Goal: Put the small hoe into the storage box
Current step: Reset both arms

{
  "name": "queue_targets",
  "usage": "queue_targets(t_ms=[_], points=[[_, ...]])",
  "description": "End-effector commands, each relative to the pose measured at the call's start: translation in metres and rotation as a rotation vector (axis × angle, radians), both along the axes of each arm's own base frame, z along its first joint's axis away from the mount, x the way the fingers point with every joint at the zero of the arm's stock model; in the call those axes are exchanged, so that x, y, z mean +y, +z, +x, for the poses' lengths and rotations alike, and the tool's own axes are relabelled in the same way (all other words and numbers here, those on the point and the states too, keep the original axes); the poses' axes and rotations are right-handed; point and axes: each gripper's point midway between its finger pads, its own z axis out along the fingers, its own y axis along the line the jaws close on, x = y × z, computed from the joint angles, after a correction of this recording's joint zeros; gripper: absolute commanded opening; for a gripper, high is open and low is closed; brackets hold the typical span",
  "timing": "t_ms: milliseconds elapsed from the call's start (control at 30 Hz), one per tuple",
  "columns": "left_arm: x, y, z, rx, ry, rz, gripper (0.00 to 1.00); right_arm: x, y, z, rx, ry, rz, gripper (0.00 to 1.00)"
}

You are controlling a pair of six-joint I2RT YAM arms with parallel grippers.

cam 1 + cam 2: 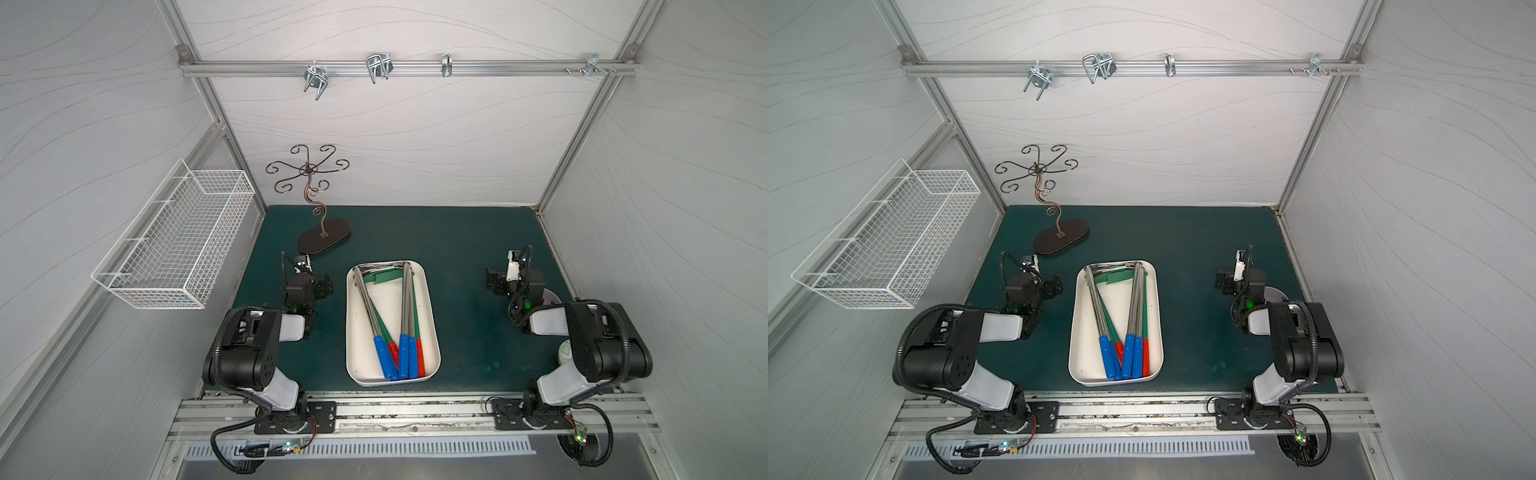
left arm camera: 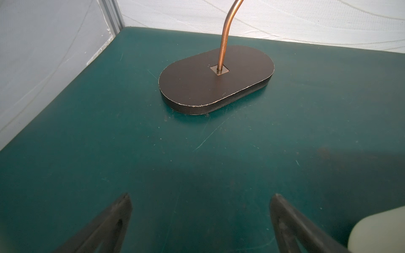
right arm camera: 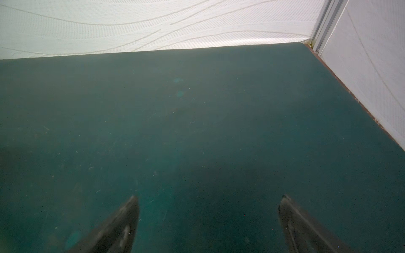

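Note:
The storage box [image 1: 360, 357] [image 1: 1084, 353], a shallow cream-white tray, lies mid-table in both top views. Several small hoes [image 1: 405, 307] [image 1: 1136, 307] lie inside it with steel shafts, green blades at the far end, and blue and red handles at the near end. My left gripper [image 1: 326, 284] [image 1: 1054, 284] hovers left of the box, open and empty. Its wrist view shows both fingers spread over bare mat [image 2: 201, 194]. My right gripper [image 1: 494, 282] [image 1: 1223, 282] is to the right of the box, also open with nothing between its fingers [image 3: 209, 196].
A dark oval stand [image 1: 324, 241] [image 2: 214, 81] with curled wire hooks rises at the back left, just ahead of my left gripper. A white wire basket [image 1: 174, 241] hangs on the left wall. Metal hooks [image 1: 378, 66] sit on the back rail. Walls enclose the green mat.

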Motion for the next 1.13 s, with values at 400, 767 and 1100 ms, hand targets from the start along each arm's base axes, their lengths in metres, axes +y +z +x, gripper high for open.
queue_targets(t_ms=[400, 767, 1100], points=[[0.0037, 0.0254, 0.0003, -0.126, 0.073, 0.095, 1.0, 0.0021, -0.0005, 0.002, 0.006, 0.008, -0.021, 0.99], [0.0034, 0.0256, 0.0008, -0.125, 0.071, 0.094, 1.0, 0.0017, -0.0004, 0.0021, 0.005, 0.006, -0.023, 0.99], [0.0033, 0.0252, 0.0013, -0.121, 0.069, 0.091, 1.0, 0.0016, 0.0003, 0.0021, 0.004, 0.005, -0.022, 0.99]])
